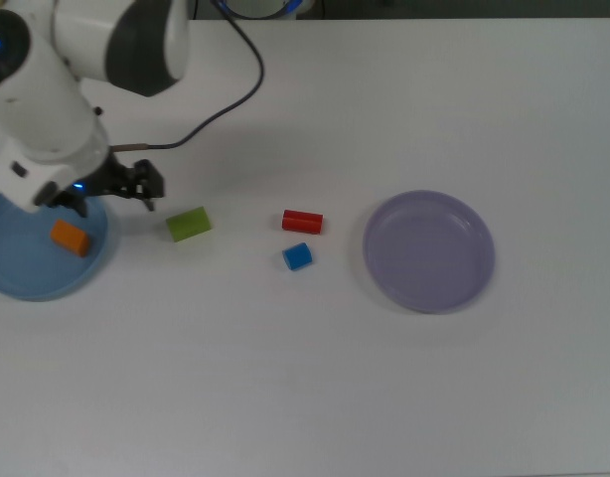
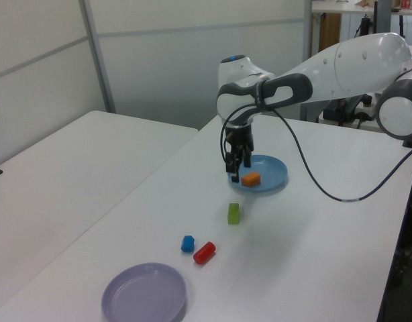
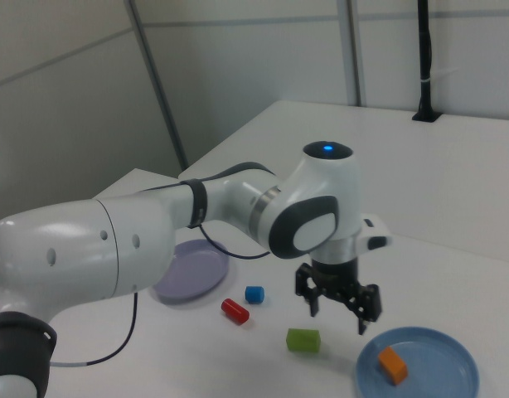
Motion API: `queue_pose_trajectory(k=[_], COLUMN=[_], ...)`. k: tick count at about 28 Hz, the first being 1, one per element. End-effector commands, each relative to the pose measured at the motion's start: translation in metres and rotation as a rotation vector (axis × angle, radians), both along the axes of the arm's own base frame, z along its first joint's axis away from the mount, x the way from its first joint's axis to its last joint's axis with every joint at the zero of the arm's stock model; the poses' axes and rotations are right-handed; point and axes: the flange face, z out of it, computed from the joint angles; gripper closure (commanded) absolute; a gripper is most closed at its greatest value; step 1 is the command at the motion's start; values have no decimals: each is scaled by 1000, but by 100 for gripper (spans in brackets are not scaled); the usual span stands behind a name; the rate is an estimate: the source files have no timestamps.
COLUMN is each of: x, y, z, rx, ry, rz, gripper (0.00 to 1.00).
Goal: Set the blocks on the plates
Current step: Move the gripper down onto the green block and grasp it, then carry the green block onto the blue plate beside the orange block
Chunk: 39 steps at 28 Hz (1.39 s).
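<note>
The orange brick (image 1: 71,238) (image 2: 250,178) (image 3: 392,365) lies loose on the light blue plate (image 1: 27,276) (image 2: 270,172) (image 3: 433,361) at the top view's left. My gripper (image 1: 114,191) (image 2: 235,166) (image 3: 338,308) hangs open and empty above the table, between that plate's rim and the lime-green brick (image 1: 189,224) (image 2: 233,213) (image 3: 303,340). Further to the top view's right lie the red cylinder (image 1: 302,221) (image 2: 204,252) (image 3: 235,311) and the blue cube (image 1: 298,256) (image 2: 187,243) (image 3: 254,293). The lavender plate (image 1: 428,250) (image 2: 144,294) (image 3: 192,269) beyond them holds nothing.
A black cable (image 1: 235,94) loops from the arm over the white table (image 1: 335,378). A second white table (image 2: 58,174) stands beside it at the left view's left, with only a seam between them.
</note>
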Motion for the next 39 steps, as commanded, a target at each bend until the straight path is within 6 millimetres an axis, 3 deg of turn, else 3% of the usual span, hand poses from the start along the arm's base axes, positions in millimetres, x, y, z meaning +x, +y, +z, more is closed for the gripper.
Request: queue_pose_trajectory(k=[1, 5, 11, 14, 20, 24, 30, 31, 36, 39], x=[-5, -5, -6, -6, -6, -6, -5, -4, -7, -10], y=[44, 78, 83, 85, 84, 84, 71, 62, 25, 0], z=[-26, -46, -68, -70, -72, -72, -47, -29, 7, 13], rx=[17, -43, -94, -123, -139, -139, -135, -137, -93, -76], ry=[60, 108, 152, 162, 169, 169, 133, 104, 31, 7], rz=[129, 220, 261, 285, 303, 305, 277, 266, 188, 156], gripper=[0, 0, 0, 8, 53, 67, 68, 68, 68, 68])
